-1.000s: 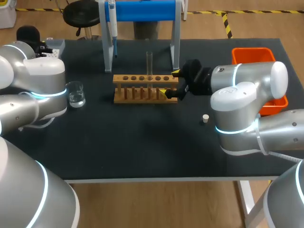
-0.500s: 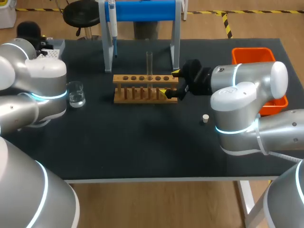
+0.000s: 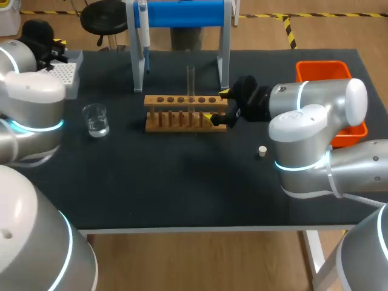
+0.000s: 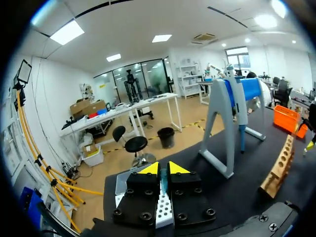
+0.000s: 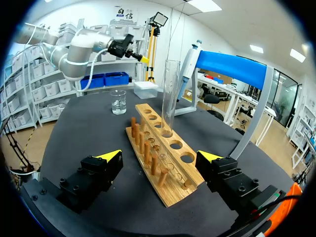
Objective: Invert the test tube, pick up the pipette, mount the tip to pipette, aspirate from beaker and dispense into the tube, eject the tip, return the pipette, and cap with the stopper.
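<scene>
The clear test tube [image 3: 190, 80] stands upright in the wooden rack [image 3: 185, 113], in a hole right of the middle. My right gripper [image 3: 217, 106] is open and straddles the rack's right end; in the right wrist view the rack [image 5: 163, 163] lies between its fingers and the tube [image 5: 169, 94] rises just ahead. The pipette [image 3: 143, 29] hangs on the blue-topped stand [image 3: 182, 13]. My left gripper [image 4: 160, 170] is shut over the white tip box [image 4: 163, 215] at the table's back left. The beaker [image 3: 96, 119] with water sits left of the rack. The small stopper [image 3: 262, 151] lies by my right arm.
An orange bin [image 3: 330, 70] sits at the back right corner. The stand's grey legs [image 3: 138, 66] rise just behind the rack. The tip box [image 3: 63, 74] lies close to the table's left edge.
My left arm has swung back and to the left, away from the beaker and up from the tip box. The right arm, rack and tube have not moved.
</scene>
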### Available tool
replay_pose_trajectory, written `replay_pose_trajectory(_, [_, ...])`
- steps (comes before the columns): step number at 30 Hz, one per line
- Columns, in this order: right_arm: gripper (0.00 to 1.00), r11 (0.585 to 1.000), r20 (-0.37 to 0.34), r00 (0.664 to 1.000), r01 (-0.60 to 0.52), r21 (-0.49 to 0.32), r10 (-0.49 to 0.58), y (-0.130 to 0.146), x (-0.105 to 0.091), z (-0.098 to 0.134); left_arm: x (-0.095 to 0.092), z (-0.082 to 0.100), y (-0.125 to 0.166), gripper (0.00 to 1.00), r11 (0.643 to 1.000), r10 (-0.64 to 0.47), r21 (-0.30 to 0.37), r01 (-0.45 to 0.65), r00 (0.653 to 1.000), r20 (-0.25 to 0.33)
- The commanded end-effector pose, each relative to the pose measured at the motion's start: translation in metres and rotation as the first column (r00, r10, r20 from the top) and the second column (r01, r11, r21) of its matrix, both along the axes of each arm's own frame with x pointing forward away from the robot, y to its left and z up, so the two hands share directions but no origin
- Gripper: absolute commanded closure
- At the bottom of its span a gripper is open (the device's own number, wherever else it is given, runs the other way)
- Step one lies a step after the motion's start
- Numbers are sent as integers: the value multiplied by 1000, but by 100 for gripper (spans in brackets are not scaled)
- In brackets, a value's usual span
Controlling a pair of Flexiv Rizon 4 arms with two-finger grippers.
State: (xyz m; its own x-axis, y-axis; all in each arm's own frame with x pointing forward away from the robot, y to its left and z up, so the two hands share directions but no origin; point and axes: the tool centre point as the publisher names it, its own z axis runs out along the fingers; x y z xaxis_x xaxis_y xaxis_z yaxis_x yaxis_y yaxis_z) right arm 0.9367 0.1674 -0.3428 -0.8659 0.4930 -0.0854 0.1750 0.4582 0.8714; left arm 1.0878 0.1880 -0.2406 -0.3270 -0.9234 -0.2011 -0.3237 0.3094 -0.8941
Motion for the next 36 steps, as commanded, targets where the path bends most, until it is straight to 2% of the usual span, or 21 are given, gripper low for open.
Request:
replay_pose_trajectory(1, [0,1000,-1,1000,1,-1,-1,0,0,0,-16,13,8,100,997,-77,-19,76,994,-72])
replay_pose_trajectory(13, [0,1000,-1,1000,1,-1,-1,0,0,0,-16,13,8,100,997,-77,-19,76,994,-72])
replay_pose_trajectory(14, [0,1000,-1,1000,1,-1,-1,0,0,0,-24,16,1,100,992,-123,-20,122,990,-63])
replay_pose_trajectory(18, [0,1000,-1,1000,1,-1,-1,0,0,0,-57,25,-26,100,973,-227,4,229,969,-94])
replay_pose_trajectory(23, [0,1000,-1,1000,1,-1,-1,0,0,0,-93,37,-70,100,930,-356,43,365,924,-138])
replay_pose_trajectory(28, [0,1000,-1,1000,1,-1,-1,0,0,0,-120,43,-111,100,873,-472,44,486,863,-181])
replay_pose_trajectory(36, [0,1000,-1,1000,1,-1,-1,0,0,0,-155,58,-171,100,803,-573,25,595,783,-241])
